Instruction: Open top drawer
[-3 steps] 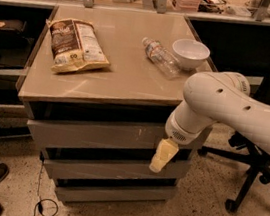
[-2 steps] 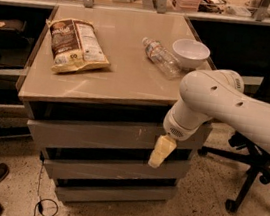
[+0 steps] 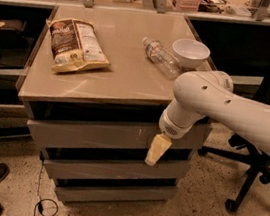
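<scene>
Top drawer [image 3: 90, 134] sits directly under the tabletop [image 3: 124, 80], its front panel closed or nearly so and unmoved over the last second. Gripper [image 3: 158, 150] has crept slightly left across that panel's right end and hangs over its lower edge; whether it is open or closed cannot be told. By this, pulling has not begun. Above the drawer lie a chip bag [image 3: 76, 45], water bottle [image 3: 160, 58] and white bowl [image 3: 190, 52]

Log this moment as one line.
step: open top drawer | gripper: at drawer front, right side; contact unclear | on top: chip bag, bottle, bowl
</scene>
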`<action>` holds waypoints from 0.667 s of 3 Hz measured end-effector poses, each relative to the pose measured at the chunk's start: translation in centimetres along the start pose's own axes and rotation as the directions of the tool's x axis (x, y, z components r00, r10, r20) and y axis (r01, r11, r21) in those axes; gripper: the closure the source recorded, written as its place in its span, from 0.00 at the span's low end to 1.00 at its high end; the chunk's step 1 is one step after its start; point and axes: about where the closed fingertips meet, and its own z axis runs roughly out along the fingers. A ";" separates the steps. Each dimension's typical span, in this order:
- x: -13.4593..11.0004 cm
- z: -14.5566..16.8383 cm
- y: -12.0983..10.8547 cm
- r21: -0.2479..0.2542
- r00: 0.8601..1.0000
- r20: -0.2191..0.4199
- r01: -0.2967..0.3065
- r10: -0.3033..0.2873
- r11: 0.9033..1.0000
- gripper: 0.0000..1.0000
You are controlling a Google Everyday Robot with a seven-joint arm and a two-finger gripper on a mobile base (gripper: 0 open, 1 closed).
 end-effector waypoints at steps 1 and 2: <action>-0.5 1.3 0.0 -0.011 1.000 0.001 0.011 -0.011 1.000 0.00; -0.7 2.8 1.2 -0.047 0.999 -0.012 0.036 -0.037 0.998 0.00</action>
